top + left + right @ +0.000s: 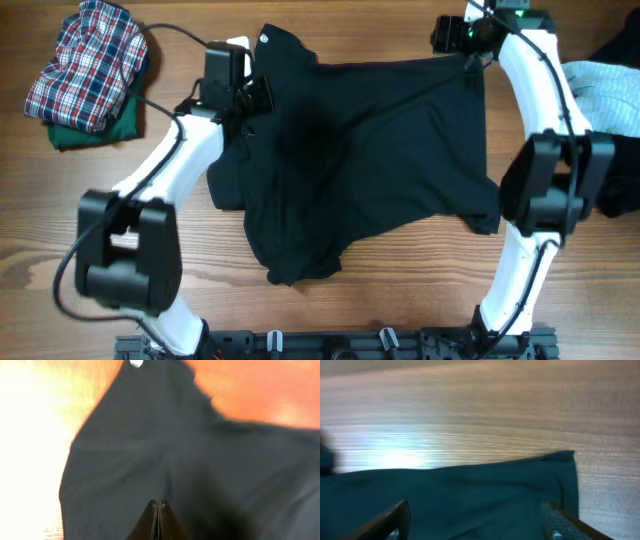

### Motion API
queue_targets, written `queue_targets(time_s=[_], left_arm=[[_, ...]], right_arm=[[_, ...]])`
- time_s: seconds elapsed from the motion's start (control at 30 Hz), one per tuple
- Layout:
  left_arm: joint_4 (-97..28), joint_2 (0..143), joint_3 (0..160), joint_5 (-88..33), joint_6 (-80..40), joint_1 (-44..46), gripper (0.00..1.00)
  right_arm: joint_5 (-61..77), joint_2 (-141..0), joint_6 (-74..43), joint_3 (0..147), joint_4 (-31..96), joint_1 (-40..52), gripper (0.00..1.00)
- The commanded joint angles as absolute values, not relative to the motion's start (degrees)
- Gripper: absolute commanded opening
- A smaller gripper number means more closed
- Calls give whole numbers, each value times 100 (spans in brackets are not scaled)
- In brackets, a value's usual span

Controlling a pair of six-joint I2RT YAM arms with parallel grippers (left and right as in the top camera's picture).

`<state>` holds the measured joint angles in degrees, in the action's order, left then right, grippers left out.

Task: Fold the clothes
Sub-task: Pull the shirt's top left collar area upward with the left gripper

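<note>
The black T-shirt [390, 150] lies spread over the middle of the table, with its left part bunched and its small white logo [265, 40] at the far left corner. My left gripper [248, 100] hovers above that bunched left part. In the left wrist view its fingers [158, 505] are shut above the black fabric [165, 450], not touching it. My right gripper [470, 48] hovers over the shirt's far right corner. Its jaws [476, 507] stand wide open above the cloth's edge [565, 467], gripping nothing.
A plaid garment [90, 60] lies on a green one [95, 128] at the far left. A light blue garment [600, 85] and a dark one [618, 185] lie at the right edge. Bare wooden table [380, 290] shows in front of the shirt.
</note>
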<state>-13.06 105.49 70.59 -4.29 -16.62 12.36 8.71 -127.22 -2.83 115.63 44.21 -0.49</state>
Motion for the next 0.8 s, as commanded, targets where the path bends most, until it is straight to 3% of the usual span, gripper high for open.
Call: queue_targets(time_s=[0.0,0.17,0.77], left_arm=[[-1378,11008,7111,-305,-1372,1203,4],[-1457,11229,7111,-217,-1216,1197,4],[-1046,11887,7111,270,-939,1020,4]], right_arm=[[1378,-12252,-493,11732,4657,80,80],[1514,-12223,-622,11732,4915,169,76],[1553,-12223,-631,11732,5172,209,77]])
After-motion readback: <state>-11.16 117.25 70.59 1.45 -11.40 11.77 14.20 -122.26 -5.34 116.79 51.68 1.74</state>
